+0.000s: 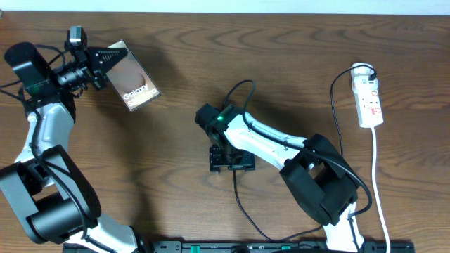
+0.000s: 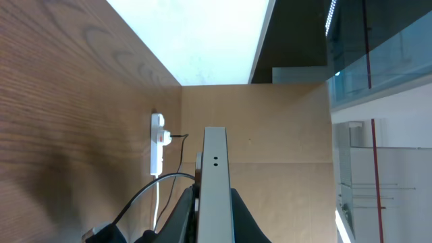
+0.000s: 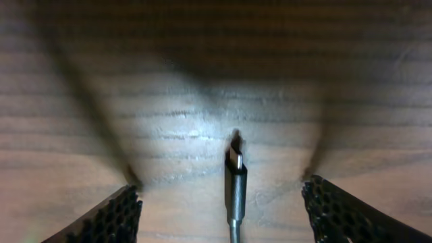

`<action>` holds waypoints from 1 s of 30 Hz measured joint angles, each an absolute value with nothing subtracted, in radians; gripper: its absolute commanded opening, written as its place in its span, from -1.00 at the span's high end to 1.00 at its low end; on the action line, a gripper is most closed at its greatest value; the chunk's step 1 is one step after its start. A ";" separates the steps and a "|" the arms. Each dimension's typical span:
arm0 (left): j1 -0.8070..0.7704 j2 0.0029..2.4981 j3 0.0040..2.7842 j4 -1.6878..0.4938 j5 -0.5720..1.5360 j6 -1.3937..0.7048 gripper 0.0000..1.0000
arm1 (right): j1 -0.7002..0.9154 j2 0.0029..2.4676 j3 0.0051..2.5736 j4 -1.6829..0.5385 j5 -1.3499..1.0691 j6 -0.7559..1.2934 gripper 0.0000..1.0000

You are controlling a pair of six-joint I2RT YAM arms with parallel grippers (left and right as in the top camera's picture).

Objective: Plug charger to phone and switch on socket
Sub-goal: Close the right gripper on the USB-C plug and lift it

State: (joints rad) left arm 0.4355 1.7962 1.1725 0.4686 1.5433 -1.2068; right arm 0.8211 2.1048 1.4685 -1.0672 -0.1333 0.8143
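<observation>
At upper left of the overhead view, the left gripper [image 1: 107, 59] is clamped on the phone [image 1: 135, 79], likely steadying it for plugging. At centre, the right gripper [image 1: 229, 161] has its jaws apart astride the charger [image 3: 235, 177] tip, seemingly ready to grasp it. The socket [image 1: 370, 102] lies at the right edge.

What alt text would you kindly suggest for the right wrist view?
A thin black charger cable with a small metal-tipped plug lies on the brown wooden table, centred between two black textured fingers that stand apart, clear of it.
</observation>
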 measured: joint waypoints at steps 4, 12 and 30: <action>0.435 1.796 1.172 0.469 1.543 -1.207 0.85 | 0.818 2.105 1.467 -1.061 -0.117 0.822 -0.23; 0.435 1.796 1.172 0.469 1.543 -1.207 0.85 | 0.817 2.111 1.463 -1.062 -0.117 0.830 -0.04; 0.435 1.796 1.172 0.469 1.543 -1.206 0.85 | 0.818 2.116 1.463 -1.089 -0.146 0.830 0.47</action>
